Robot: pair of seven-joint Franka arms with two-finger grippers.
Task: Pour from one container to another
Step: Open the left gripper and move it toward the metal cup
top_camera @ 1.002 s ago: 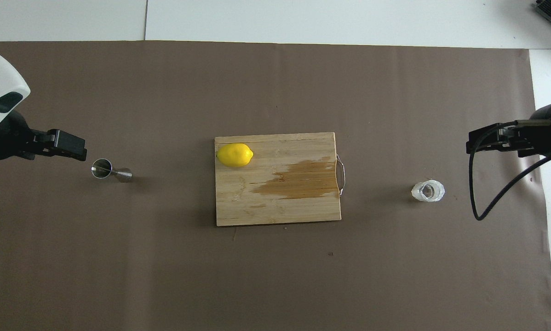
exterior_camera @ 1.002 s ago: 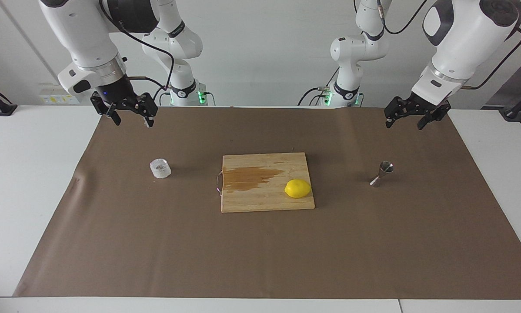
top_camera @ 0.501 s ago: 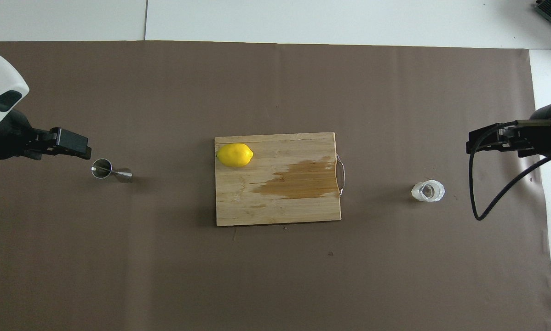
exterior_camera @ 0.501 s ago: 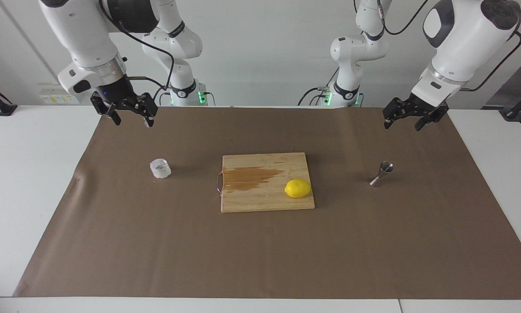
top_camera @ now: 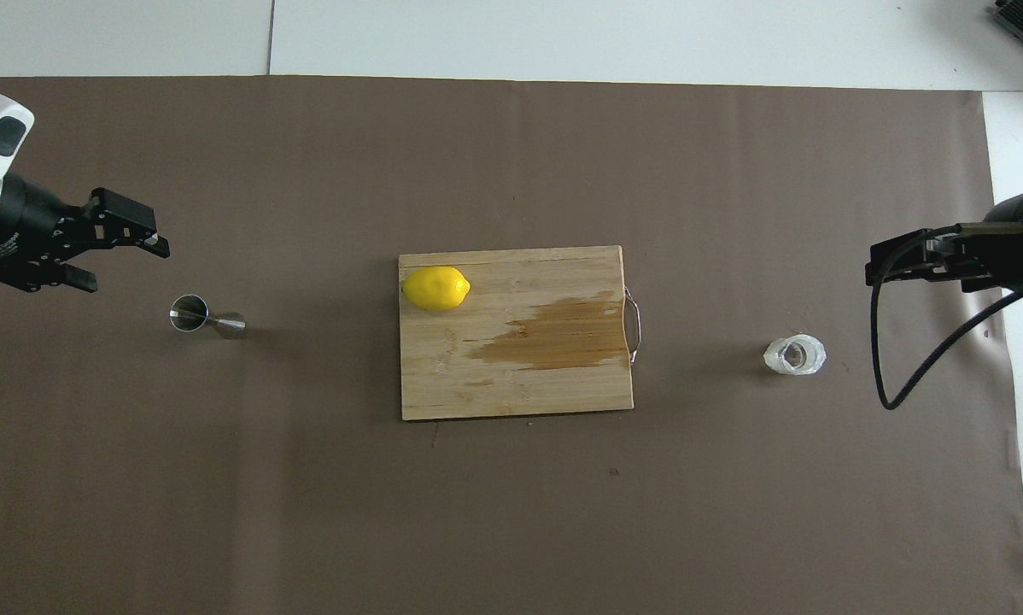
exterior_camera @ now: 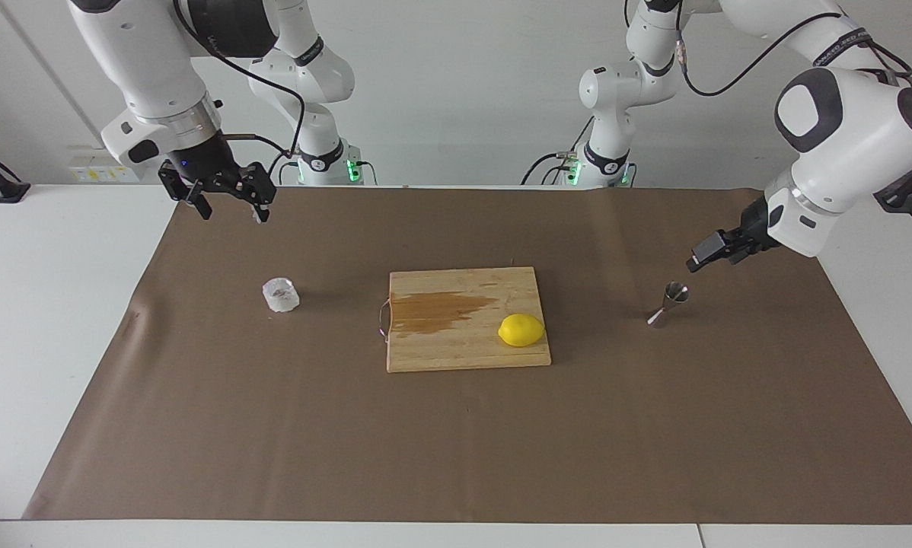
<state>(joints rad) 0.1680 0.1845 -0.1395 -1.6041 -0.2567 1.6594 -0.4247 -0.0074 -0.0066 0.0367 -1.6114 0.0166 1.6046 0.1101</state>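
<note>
Both arms' jaws gape empty over brown paper (exterior_camera: 456,441) covering a white table (exterior_camera: 52,304) before a white wall (exterior_camera: 456,84)

I'm seeing the right arm (top_camera: 990,256) getting cut off by the overhead frame's edge, gripper still in shot. Left gripper (exterior_camera: 706,255) is showing edge-on in the facing view, so finger spacing isn't reading there. Glass tumbler (exterior_camera: 281,295) is looking cloudy; I'm probably not able to tell its contents. Jigger (exterior_camera: 668,304) interior is too small to read.
</note>
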